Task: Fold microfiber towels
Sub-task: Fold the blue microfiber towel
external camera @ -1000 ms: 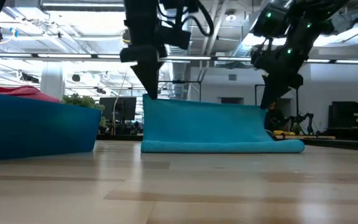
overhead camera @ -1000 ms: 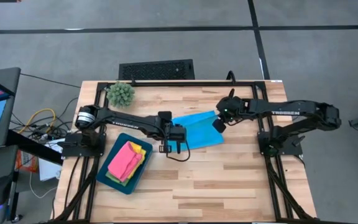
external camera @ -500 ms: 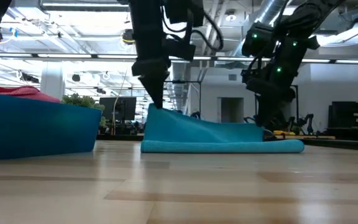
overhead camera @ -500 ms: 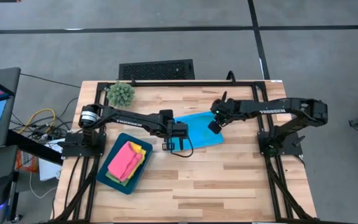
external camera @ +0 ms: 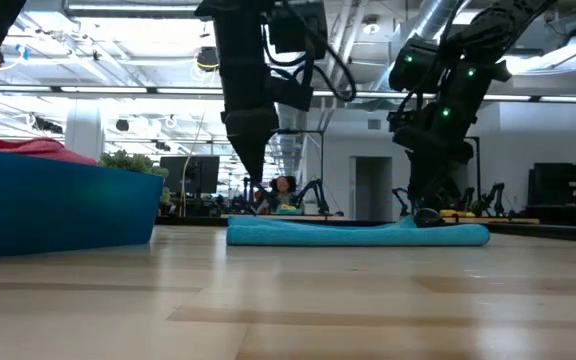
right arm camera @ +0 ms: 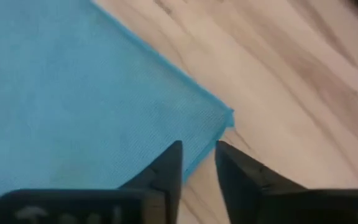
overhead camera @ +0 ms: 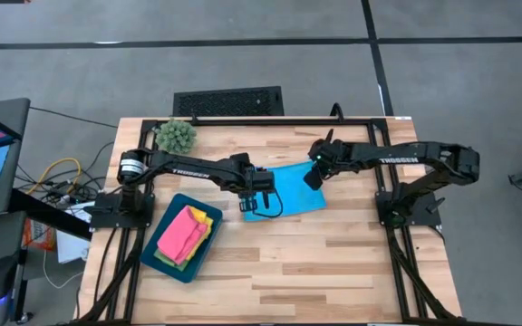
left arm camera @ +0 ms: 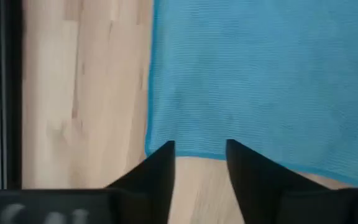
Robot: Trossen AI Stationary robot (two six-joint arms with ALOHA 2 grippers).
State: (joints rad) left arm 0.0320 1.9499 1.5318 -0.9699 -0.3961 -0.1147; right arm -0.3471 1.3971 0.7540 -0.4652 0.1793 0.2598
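Mid-table, the light blue towel (overhead camera: 288,190) lay flat, already doubled over, its long axis running from one arm toward the other. Left hand (overhead camera: 253,201) hovered at the towel's far-left corner, right hand (overhead camera: 314,176) at the far-right edge. Both hands sat right over opposite ends, so neither was clearly nearer; the next fold likely turns on bringing one short end across to the other along that long axis.

Left wrist view: fingers (left arm camera: 160,163) parted with a clear gap, nothing between them, towel edge (left arm camera: 229,81) just ahead of the tips over bare wood. Right wrist view: fingers (right arm camera: 169,165) also apart, empty, cloth corner (right arm camera: 225,118) just beside the tips. Low view showed the towel (external camera: 358,233) as a thin flat slab on the table (external camera: 288,300), both arms standing above its ends.

Towel: soft fine-ribbed microfiber, limp, rectangular outline, crisp corner. Table: pale wood planks, smooth.

Dark teal tray (overhead camera: 158,255) sat at the left front, well apart from the blue towel, rigid, holding a pink towel (overhead camera: 184,233) on top, a yellow one (overhead camera: 204,216) and a sliver of green (overhead camera: 161,256) under it. Spiky green plant ball (overhead camera: 177,137) at the far-left corner.
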